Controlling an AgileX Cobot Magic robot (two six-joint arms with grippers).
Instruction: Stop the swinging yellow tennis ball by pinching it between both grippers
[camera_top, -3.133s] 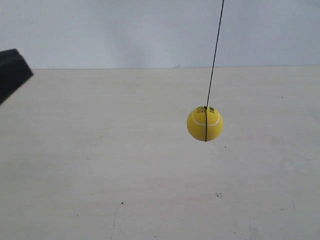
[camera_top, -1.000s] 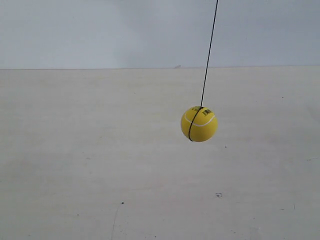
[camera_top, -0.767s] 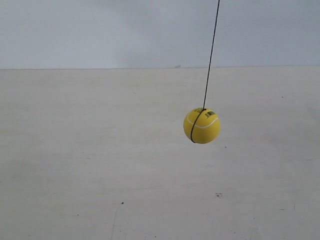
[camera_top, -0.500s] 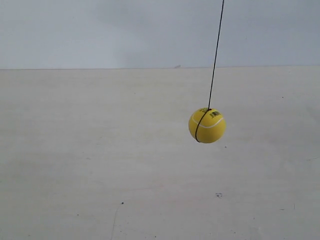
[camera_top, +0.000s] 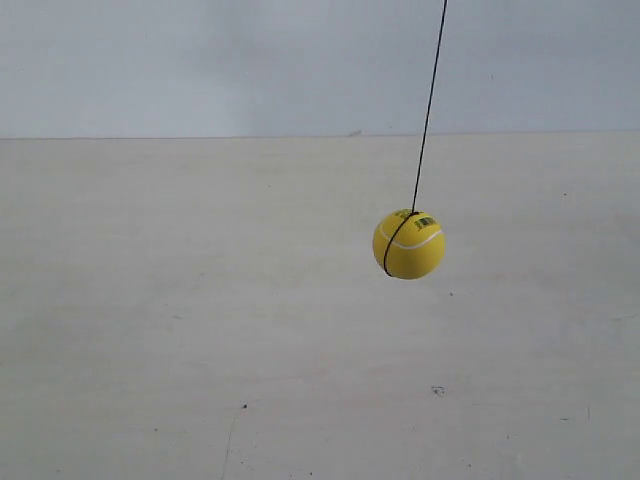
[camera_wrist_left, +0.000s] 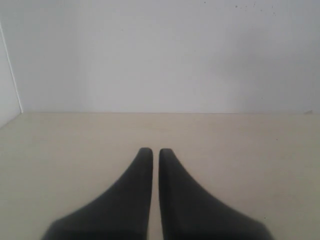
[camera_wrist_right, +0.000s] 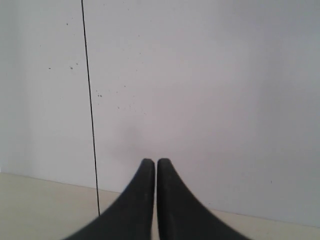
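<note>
The yellow tennis ball (camera_top: 409, 244) hangs in the air on a thin black string (camera_top: 429, 105), right of the exterior view's middle, above the pale table. Neither arm shows in the exterior view. In the left wrist view my left gripper (camera_wrist_left: 151, 151) is shut, with only a thin slit between its black jaws and nothing held; no ball is in that view. My right gripper (camera_wrist_right: 151, 161) is likewise shut and empty, facing the white wall. The string (camera_wrist_right: 90, 110) runs down beside it in the right wrist view; the ball itself is out of that frame.
A pale wooden table (camera_top: 200, 330) fills the lower scene, backed by a white wall (camera_top: 200, 60). A wall corner (camera_wrist_left: 11, 70) shows at one side of the left wrist view.
The ball has swung right and then back a little leftward, turning slightly on its string. The black arm part seen at the exterior view's left edge three seconds ago is gone from view.
</note>
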